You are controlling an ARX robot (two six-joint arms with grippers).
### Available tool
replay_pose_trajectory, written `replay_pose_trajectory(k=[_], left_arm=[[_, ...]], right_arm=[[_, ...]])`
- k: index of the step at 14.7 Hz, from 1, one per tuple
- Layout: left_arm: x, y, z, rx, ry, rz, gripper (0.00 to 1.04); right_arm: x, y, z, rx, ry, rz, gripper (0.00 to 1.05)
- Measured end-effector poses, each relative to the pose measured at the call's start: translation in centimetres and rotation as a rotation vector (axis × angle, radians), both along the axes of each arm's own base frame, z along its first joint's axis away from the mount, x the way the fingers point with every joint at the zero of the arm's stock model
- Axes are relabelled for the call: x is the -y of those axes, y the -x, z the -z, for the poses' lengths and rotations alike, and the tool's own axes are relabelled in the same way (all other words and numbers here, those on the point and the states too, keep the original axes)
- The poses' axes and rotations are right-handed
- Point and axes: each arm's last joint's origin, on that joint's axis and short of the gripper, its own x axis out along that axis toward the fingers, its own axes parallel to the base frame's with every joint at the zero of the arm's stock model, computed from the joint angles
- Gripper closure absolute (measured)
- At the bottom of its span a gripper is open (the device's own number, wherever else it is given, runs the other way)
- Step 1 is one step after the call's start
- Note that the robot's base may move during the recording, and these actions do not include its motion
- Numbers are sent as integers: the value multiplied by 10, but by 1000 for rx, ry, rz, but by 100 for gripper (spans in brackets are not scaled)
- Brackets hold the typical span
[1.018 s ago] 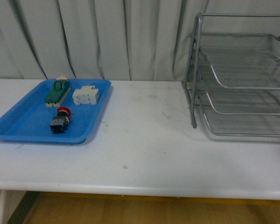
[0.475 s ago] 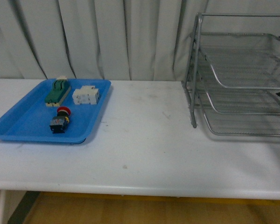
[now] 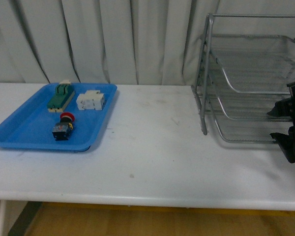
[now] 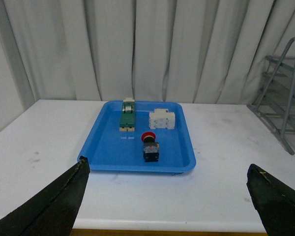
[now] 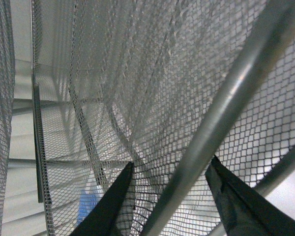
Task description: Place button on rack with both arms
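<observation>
Red-capped, the button (image 3: 65, 127) lies in the blue tray (image 3: 19, 129) before our wide-open left end effector (image 4: 167, 166), while our right end effector (image 3: 279, 124), also spread, straddles a rack (image 3: 204, 73) rail, where a careless move could, we judge, snag mesh and shove it.

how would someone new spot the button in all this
Find the blue tray on the left of the table. The button lies nearest its front edge. Unlike the green switch and white block behind it, it has a red cap.
</observation>
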Motion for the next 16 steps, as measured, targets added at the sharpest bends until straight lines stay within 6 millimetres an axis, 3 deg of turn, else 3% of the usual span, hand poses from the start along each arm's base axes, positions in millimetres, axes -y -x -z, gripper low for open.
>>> replay_pose_trajectory(k=[2, 4, 6, 10, 13, 16], left_arm=[[0, 0, 0, 0, 0, 0, 7], [0, 0, 0, 0, 0, 0, 7], [0, 0, 0, 0, 0, 0, 7], [0, 0, 0, 0, 0, 0, 7], [0, 0, 0, 0, 0, 0, 7], [0, 0, 0, 0, 0, 0, 7]], right_arm=[[-3, -4, -1, 39, 7, 4, 74], [-5, 9, 1, 72, -27, 14, 96], [-6, 41, 7, 81, -120, 42, 100], [-9, 119, 19, 67, -142, 24, 100], [-9, 140, 23, 34, -139, 22, 100], [-5, 160, 18, 3, -21, -47, 63]])
